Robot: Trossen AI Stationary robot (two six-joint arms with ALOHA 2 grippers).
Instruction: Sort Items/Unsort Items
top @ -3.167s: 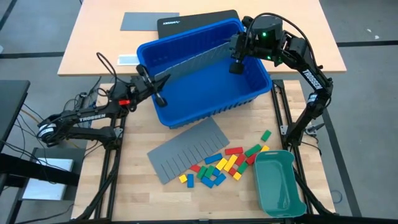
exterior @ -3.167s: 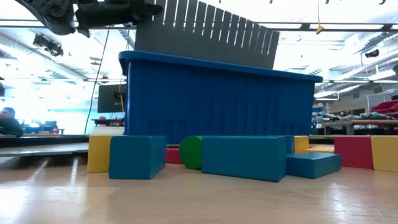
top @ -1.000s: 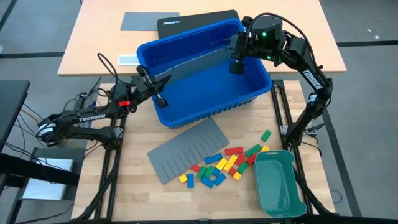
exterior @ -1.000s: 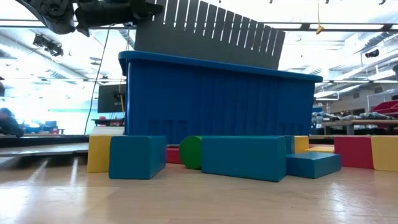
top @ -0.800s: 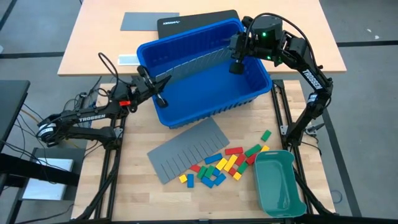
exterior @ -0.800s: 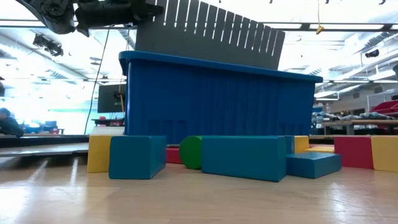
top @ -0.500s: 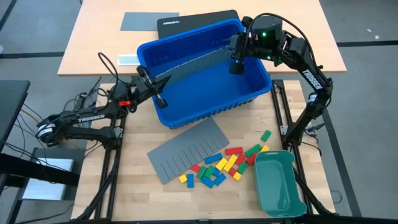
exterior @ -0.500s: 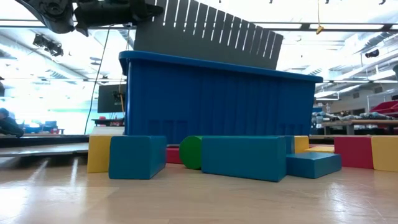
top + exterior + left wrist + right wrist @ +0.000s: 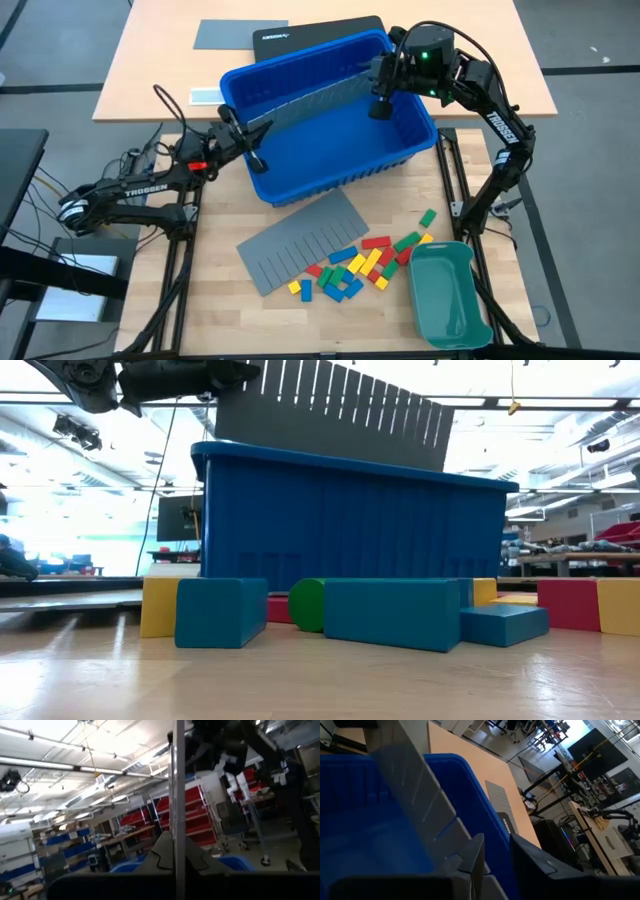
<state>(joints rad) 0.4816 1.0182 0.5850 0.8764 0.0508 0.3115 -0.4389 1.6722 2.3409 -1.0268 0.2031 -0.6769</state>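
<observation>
While clamped tight on near-left end of grey divider sheet (image 9: 310,103), left gripper (image 9: 256,150) sits at blue bin (image 9: 400,150) left rim; sheet edge seen dead-on between its fingers in left wrist view. Right gripper (image 9: 380,100) at sheet's far-right end, inside bin near far-right corner; fingers (image 9: 472,857) close together with sheet edge running in between, gripping it by the look, not certain. Sheet stands on edge, long axis diagonal across bin from near-left rim to far-right corner, slotted top poking above rim (image 9: 330,410) in low view.

Outward: second divider sheet (image 9: 305,238) flat on table, just in front of bin, centre. Blocks (image 9: 355,268) in loose pile, red, yellow, green, blue, touching that flat sheet's right end, toward table's front edge, well apart from both grippers. Teal tray (image 9: 448,295) at front-right corner, just right of pile, looks bare of blocks.

Key relation: blocks lie toward front edge from both sets of fingers, outside bin entirely; pile right of centre, so right arm probably nearer. No block sorted yet, judging by layout. Both arms tied up with upright sheet; likely needs seating or releasing before any block pick.
</observation>
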